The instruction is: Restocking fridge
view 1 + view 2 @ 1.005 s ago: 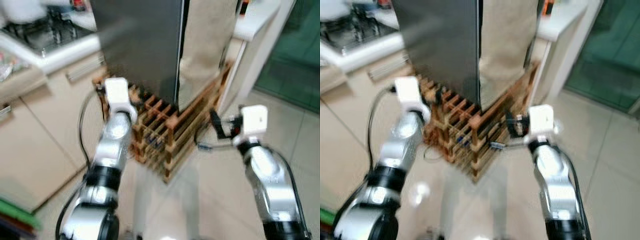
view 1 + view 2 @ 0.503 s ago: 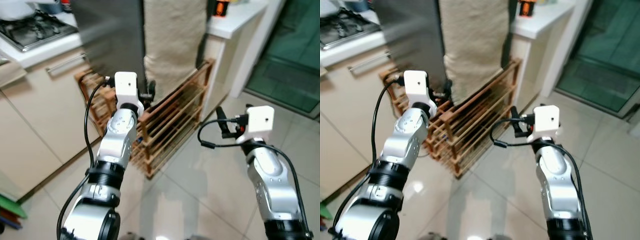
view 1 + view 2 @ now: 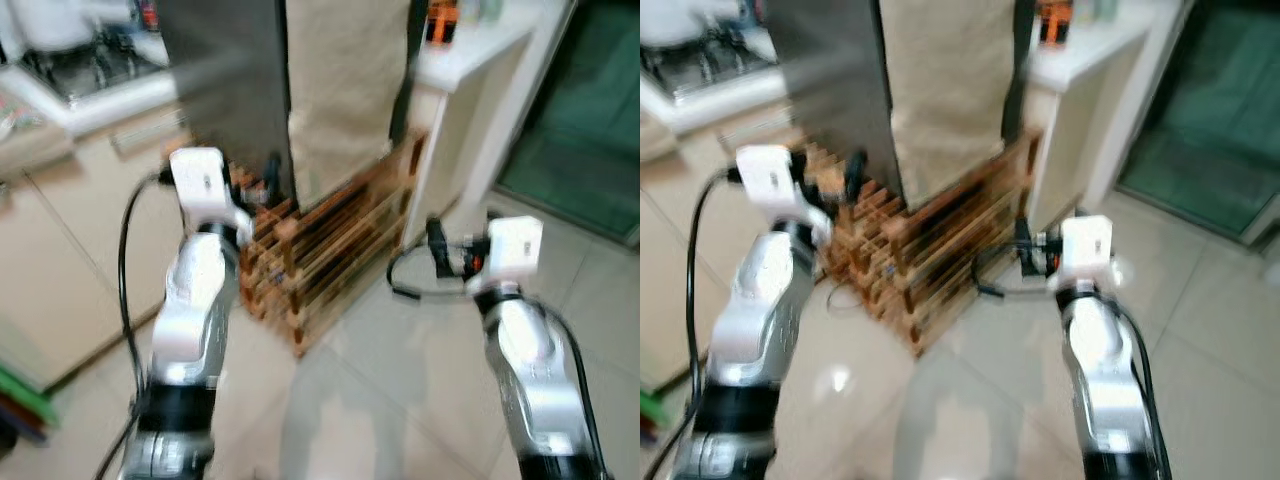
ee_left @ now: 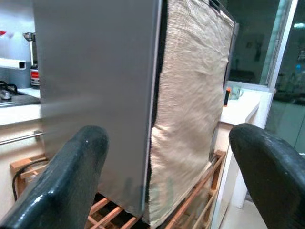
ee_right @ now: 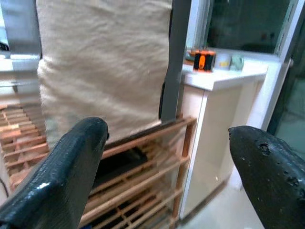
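Grey steel meets us head-on in the left eye view: the fridge [image 3: 225, 75] stands upright on a wooden slatted rack [image 3: 330, 250], its long axis vertical, with a beige cloth [image 3: 345, 85] hanging down its side. Our left gripper [image 3: 272, 172] is raised close to the fridge's lower corner, and our right gripper [image 3: 436, 247] hovers over the tiled floor [image 3: 400, 380], apart from the rack. The picture is blurred, so no label can be read.

Our right eye view shows the same scene, with an orange-and-black object [image 3: 1054, 20] on the white counter [image 3: 1080, 50] beyond the fridge.

Along our left wrist, the two black fingers [image 4: 62, 181] stand wide apart with nothing between them, facing the steel panel's edge.

Along our right wrist, the fingers [image 5: 57, 176] are likewise spread and hold nothing, pointing at the cloth and rack. We can read no writing on the orange object.
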